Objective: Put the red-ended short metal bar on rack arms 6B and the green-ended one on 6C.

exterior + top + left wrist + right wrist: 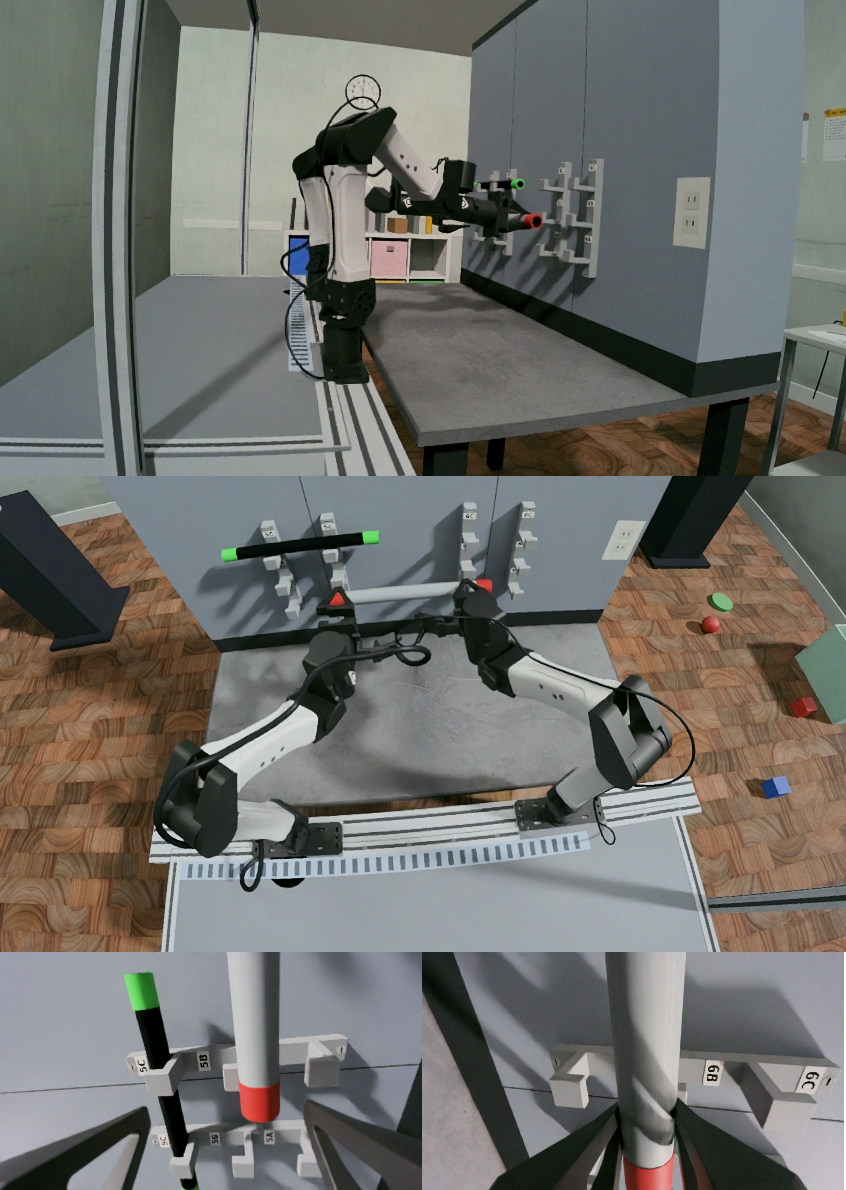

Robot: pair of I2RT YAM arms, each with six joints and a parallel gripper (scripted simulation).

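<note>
Fingers of our right gripper [470, 588] [513, 220] [648, 1117] clench the red-ended bar [402, 591] [533, 220] [255, 1022] [649, 1027] near one end. Its other end shows between our left gripper's [337, 600] [227, 1114] spread, ungripping fingers. Beyond those, we note the green-ended bar [298, 545] [502, 184] [152, 1032] on the 5C arms [164, 1081]; beyond the right fingers, label 6B [712, 1073].

My bench top [414, 724] [532, 378] looks like smooth matt concrete, my red-ended bar [402, 592] [255, 1017] [647, 1027] brushed grey metal, and the floor [76, 712] [567, 449] is grainy wood.
</note>
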